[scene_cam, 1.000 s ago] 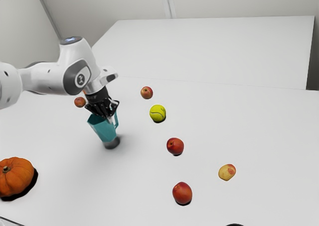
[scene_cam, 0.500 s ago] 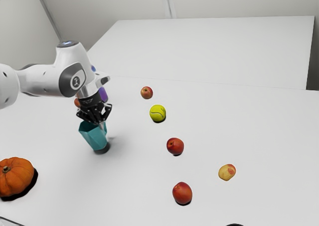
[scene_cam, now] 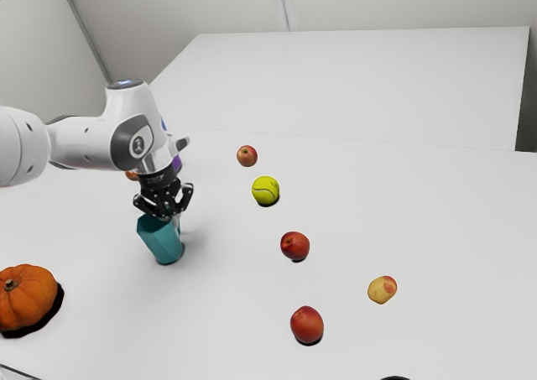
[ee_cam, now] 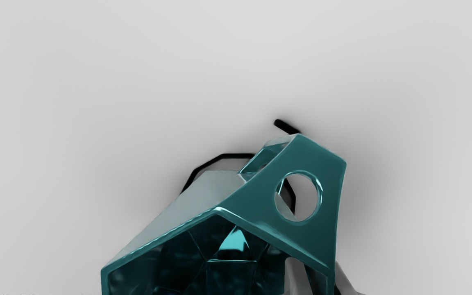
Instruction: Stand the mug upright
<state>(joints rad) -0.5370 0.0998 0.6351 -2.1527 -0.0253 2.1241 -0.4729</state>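
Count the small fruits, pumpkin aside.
4: an apple beyond the tennis ball, two red fruits nearer the camera, a yellowish fruit toward the exterior view's right; a reddish bit behind the arm may be another.

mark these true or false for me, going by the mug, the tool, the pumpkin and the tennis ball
1. The tool has one finger inside the mug and one outside. True.
2. The pumpkin sits at the exterior view's right. False: it is at that view's left.
3. The handle of the mug has a round opening. True.
4. The tennis ball is inside the mug. False: it rests on the table, apart from the mug.
5. The mug is lying flat on its side. False: it leans, mouth upward.
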